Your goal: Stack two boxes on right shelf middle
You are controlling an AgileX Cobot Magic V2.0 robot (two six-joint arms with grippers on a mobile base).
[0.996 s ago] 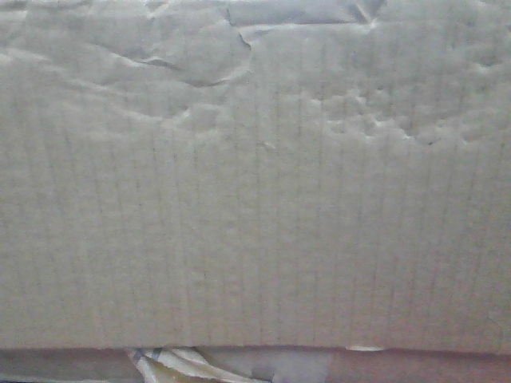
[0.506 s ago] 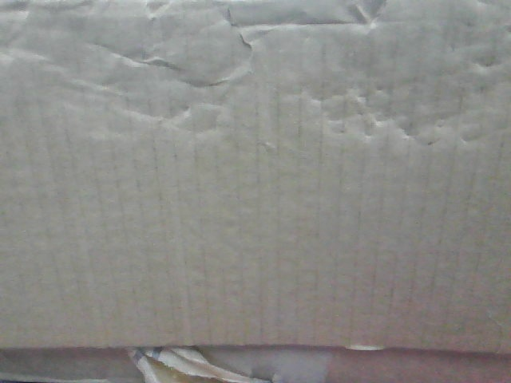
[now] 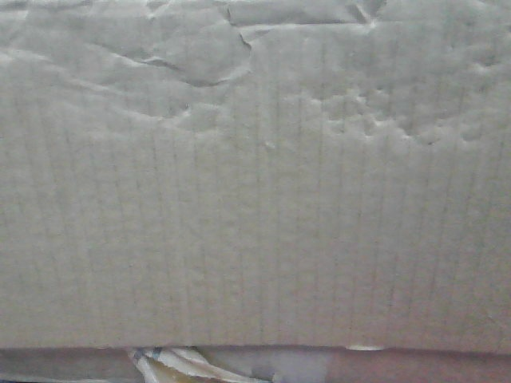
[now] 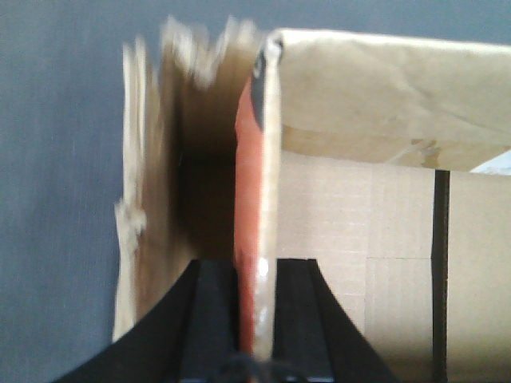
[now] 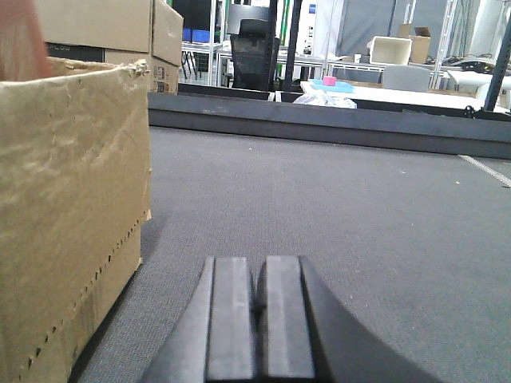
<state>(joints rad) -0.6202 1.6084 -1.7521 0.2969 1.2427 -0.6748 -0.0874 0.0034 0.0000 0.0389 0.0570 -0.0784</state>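
Note:
A creased tan cardboard box [image 3: 255, 199] fills the whole front view, with loose tape strips [image 3: 176, 363] under its bottom edge. My left gripper [image 4: 257, 263] is shut on the upright wall of a box [image 4: 271, 159], one finger inside and one outside; the box's open inside [image 4: 359, 239] lies to the right. My right gripper [image 5: 259, 267] is shut and empty, low over the dark grey tabletop [image 5: 359, 199], with a cardboard box [image 5: 64, 207] just to its left and apart from it. The shelf is out of view.
A raised dark rail [image 5: 319, 128] ends the tabletop at the back. Beyond it are stacked cartons [image 5: 120, 32], a black chair [image 5: 255, 44] and a white table [image 5: 383, 92]. Grey surface [image 4: 56, 159] lies left of the gripped box.

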